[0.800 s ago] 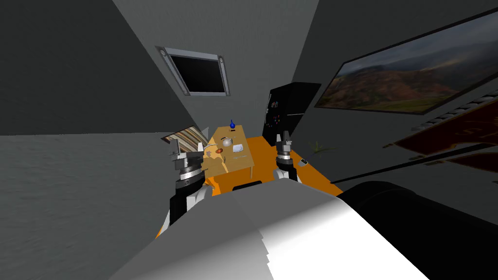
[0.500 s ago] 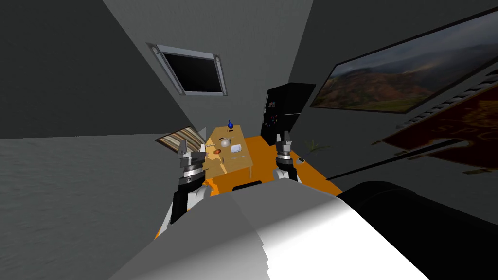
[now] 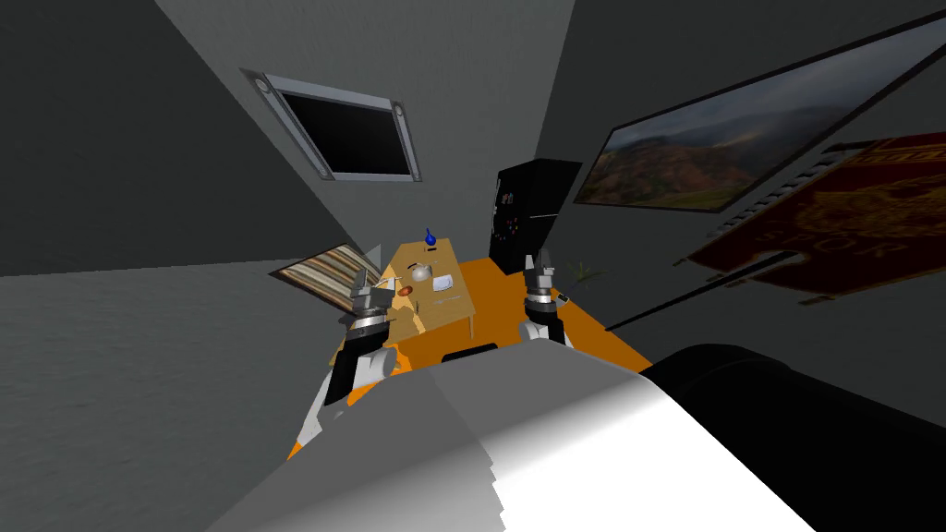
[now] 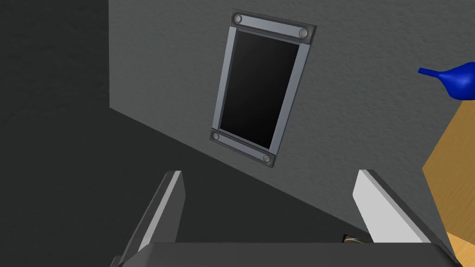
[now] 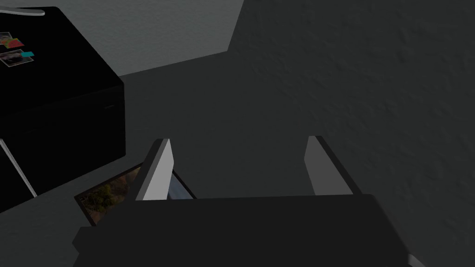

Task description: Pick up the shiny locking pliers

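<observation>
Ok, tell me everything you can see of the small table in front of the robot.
The table is rectangular, light brown, wood-like on top, standing on an orange floor area, one leg showing at its near right corner. On it sit a blue vase at the far end, a grey round item, a white flat item and a small reddish-brown item. The left gripper is by its near left edge, jaws open.

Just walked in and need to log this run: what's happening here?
The robot faces a wooden table carrying a blue vase and a few small items, too small to pick out the pliers. Its left gripper hangs open by the table's left edge; the right gripper hangs open to the table's right. Nothing is held.
</observation>
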